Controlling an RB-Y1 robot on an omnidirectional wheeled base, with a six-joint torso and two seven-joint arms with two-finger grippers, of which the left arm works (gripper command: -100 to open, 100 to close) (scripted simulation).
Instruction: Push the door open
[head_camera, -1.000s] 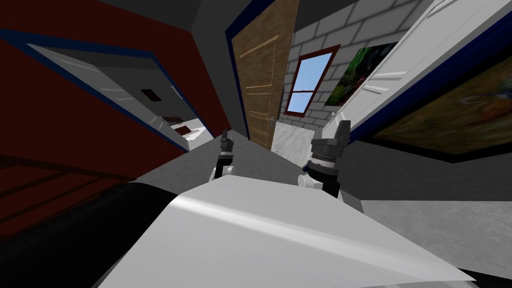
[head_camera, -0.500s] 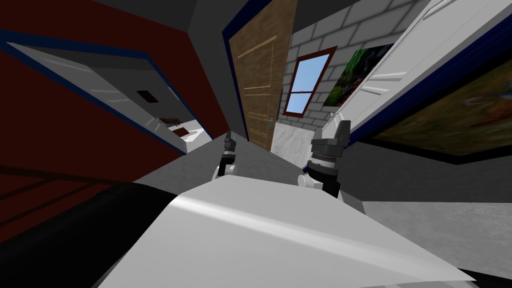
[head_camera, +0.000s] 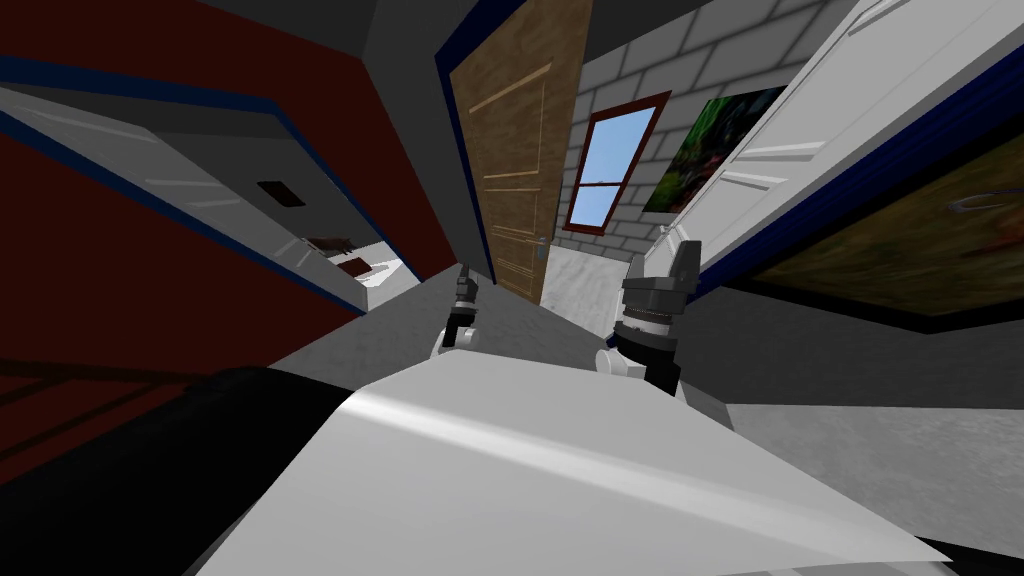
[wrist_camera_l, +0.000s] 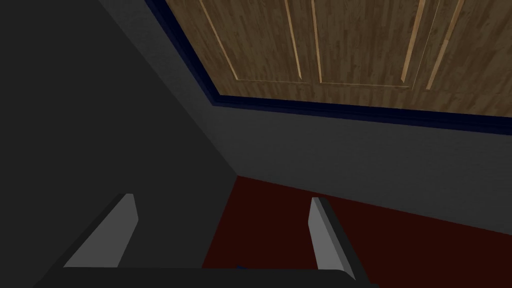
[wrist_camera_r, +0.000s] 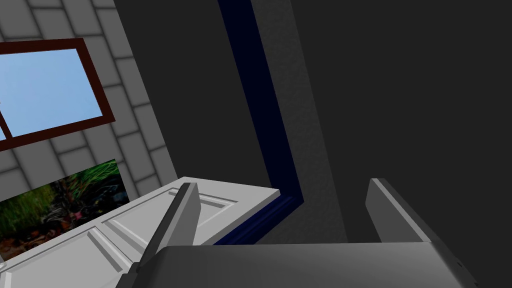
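The wooden door (head_camera: 520, 150) stands straight ahead at the end of the grey passage, shut in its dark blue frame (head_camera: 462, 140), with its handle (head_camera: 541, 246) on the edge nearer the brick wall. Its long axis is upright (the lean in the head view is the camera's roll). The left end effector (head_camera: 463, 283) is the nearer of the two. It lies in line with the frame side away from the handle, well short of contact, with its fingers spread apart and holding nothing. Along that hand the door's panels (wrist_camera_l: 350, 45) lie beyond the fingertips, past a strip of grey wall. The right end effector (head_camera: 663, 258) is also open and empty, off towards a white door (head_camera: 800, 130). My judgement is that the left arm must reach forward and across towards the handle side.
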